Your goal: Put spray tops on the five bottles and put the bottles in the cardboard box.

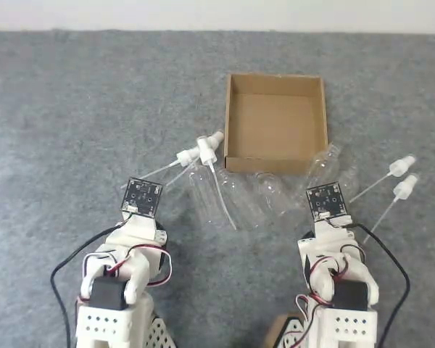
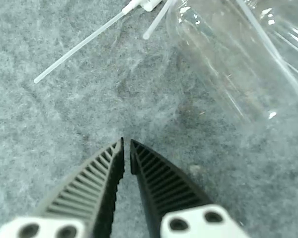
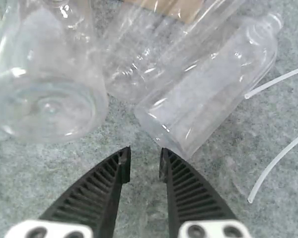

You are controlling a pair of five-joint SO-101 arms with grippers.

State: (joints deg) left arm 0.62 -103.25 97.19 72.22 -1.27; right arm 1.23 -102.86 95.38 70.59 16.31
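Several clear bottles (image 1: 235, 197) lie on their sides in front of the empty cardboard box (image 1: 275, 163). Three spray tops (image 1: 203, 151) with long tubes lie by the box's near left corner; two more spray tops (image 1: 402, 177) lie to the right. My left gripper (image 2: 127, 143) is shut and empty over bare carpet, with a bottle (image 2: 228, 64) and a dip tube (image 2: 79, 47) just ahead. My right gripper (image 3: 143, 151) stands slightly open with nothing in it, its tips just short of one bottle's base (image 3: 179, 129) and beside another bottle (image 3: 44, 94).
Grey carpet (image 1: 72, 109) covers the table, with free room left of and behind the box. Both arm bases (image 1: 116, 304) stand at the near edge. Two thin tubes (image 3: 278, 163) lie on the carpet beside the right gripper's bottle.
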